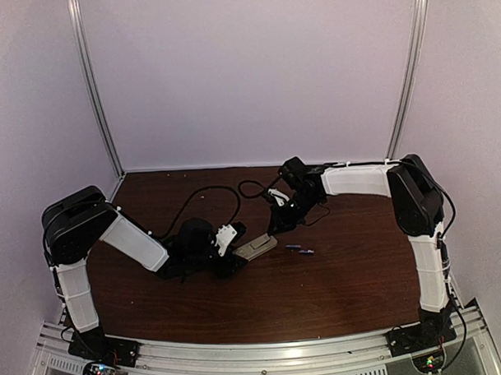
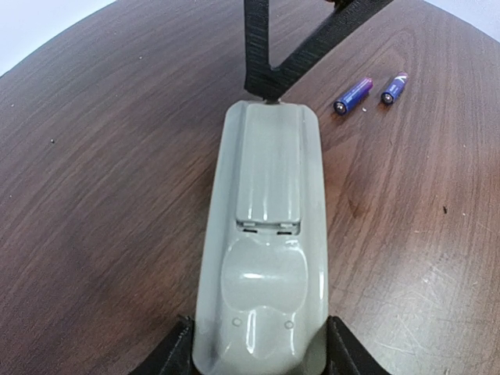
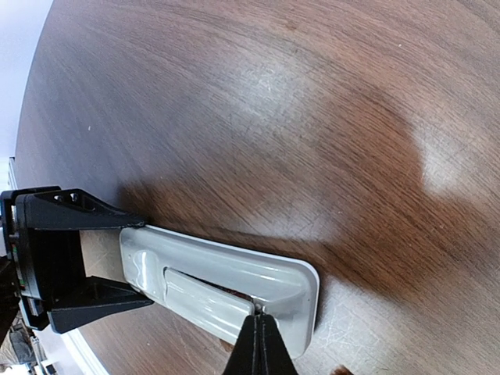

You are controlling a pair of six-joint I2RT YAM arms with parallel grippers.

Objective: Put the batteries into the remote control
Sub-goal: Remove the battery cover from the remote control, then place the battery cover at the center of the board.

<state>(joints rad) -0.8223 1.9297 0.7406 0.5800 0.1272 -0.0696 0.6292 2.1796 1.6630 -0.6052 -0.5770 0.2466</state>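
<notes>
The remote control (image 1: 254, 247) lies back-up on the brown table, grey-beige in the left wrist view (image 2: 266, 234) and the right wrist view (image 3: 226, 273). My left gripper (image 1: 235, 258) is shut on its near end, one finger on each side (image 2: 259, 351). My right gripper (image 1: 270, 233) is shut, and its joined tips (image 3: 260, 319) touch the far end of the battery cover (image 2: 269, 168). A dark gap shows along one edge of the cover (image 3: 199, 301). Two purplish batteries (image 1: 294, 247) (image 1: 307, 250) lie loose to the right of the remote, also in the left wrist view (image 2: 353, 95) (image 2: 394, 87).
Black cables (image 1: 210, 197) loop over the table behind the left arm. White walls with metal rails enclose the back and sides. A metal rail (image 1: 256, 352) runs along the table's near edge between the arm bases.
</notes>
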